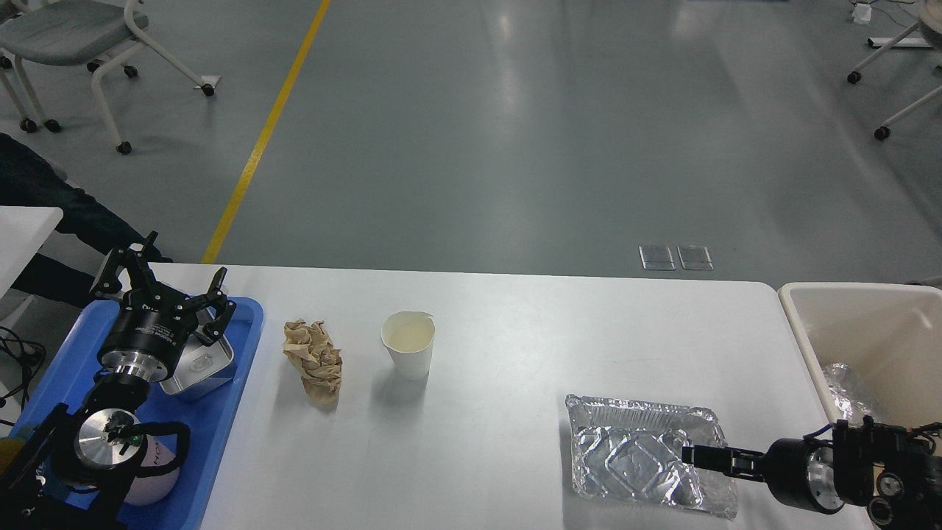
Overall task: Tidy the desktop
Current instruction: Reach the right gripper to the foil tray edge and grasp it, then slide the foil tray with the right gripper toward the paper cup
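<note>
The white desktop (515, 331) carries a crumpled brown paper wad (314, 359), an upright white paper cup (408, 344) and a crinkled foil tray (633, 453) at the front right. My left gripper (173, 283) is open and empty, above a small metal container (206, 364) on the blue tray (221, 427). My right gripper (688, 455) reaches in from the right, its tip over the foil tray's right part. It is dark and seen side-on, so its fingers cannot be told apart, and contact with the foil is unclear.
A beige bin (861, 324) stands past the table's right edge with crumpled foil (846, 386) inside. A pink object (158, 471) lies on the blue tray under my left arm. Chairs stand on the floor far behind.
</note>
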